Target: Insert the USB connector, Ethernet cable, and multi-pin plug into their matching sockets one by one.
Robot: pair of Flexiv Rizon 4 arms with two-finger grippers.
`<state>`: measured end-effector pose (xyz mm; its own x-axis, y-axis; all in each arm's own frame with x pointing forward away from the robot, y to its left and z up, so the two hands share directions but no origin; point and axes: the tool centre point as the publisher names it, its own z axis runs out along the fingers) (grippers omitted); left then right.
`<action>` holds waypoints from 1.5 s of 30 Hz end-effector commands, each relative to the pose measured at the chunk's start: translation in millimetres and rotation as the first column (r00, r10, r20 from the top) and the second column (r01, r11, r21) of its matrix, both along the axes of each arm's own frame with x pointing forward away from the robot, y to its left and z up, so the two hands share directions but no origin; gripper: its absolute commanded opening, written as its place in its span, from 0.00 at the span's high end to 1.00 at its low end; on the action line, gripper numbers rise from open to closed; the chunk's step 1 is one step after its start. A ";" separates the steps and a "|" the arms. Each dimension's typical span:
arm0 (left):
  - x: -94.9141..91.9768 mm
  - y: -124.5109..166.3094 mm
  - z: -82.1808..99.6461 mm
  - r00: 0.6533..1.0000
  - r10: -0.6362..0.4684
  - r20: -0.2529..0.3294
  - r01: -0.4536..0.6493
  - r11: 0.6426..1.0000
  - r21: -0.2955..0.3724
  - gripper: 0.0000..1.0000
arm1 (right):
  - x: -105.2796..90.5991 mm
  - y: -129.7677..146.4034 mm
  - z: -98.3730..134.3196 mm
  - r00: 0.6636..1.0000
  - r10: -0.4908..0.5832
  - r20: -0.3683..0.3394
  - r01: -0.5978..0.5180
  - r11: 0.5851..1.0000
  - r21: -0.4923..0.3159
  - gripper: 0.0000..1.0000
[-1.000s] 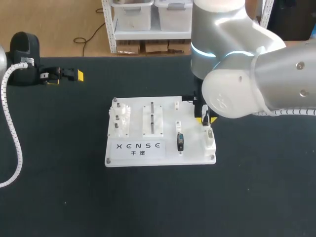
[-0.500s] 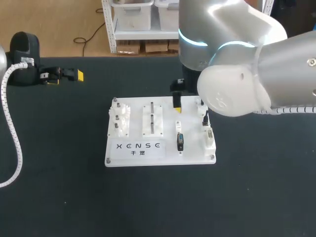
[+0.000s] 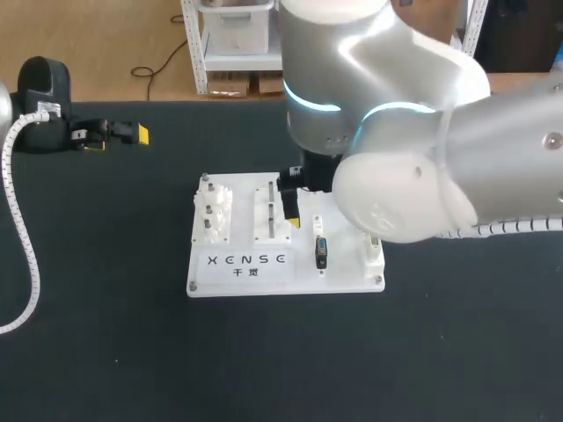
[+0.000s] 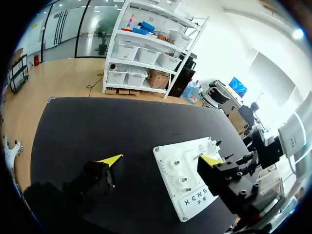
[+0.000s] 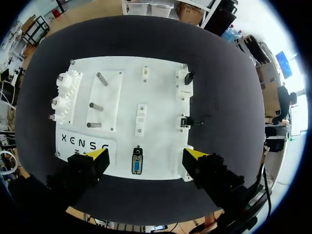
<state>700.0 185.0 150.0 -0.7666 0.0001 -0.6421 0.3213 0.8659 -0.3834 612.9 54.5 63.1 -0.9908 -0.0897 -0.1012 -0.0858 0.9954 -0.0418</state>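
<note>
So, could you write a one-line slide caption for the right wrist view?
Right gripper, open, hangs over the white board, with the multi-pin connector ahead between its yellow-tipped fingers.

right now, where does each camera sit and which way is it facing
Head view: fixed above and behind me, looking down on the table; my right arm hangs over the white board, my left gripper lies far left.
Left wrist view: on the left wrist, low, looking across the table toward the board; its own gripper and my right arm show.
Right wrist view: on the right wrist, looking straight down on the board; the open right gripper shows.
Shared: all three see the board.
</note>
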 end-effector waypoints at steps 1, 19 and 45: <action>0.0 0.0 0.0 1.000 0.000 0.000 0.000 1.000 0.000 0.00 | -4.6 1.7 -8.7 1.000 -0.005 0.006 0.005 1.000 0.014 0.00; 0.0 0.0 0.0 1.000 0.000 0.000 0.000 1.000 0.000 0.00 | -15.1 12.3 -47.8 1.000 0.012 -0.014 -0.011 0.997 0.073 0.00; 0.0 0.0 0.0 1.000 0.000 0.000 0.000 1.000 0.000 0.00 | -23.0 14.0 -50.8 1.000 0.004 -0.016 -0.003 0.998 0.068 0.55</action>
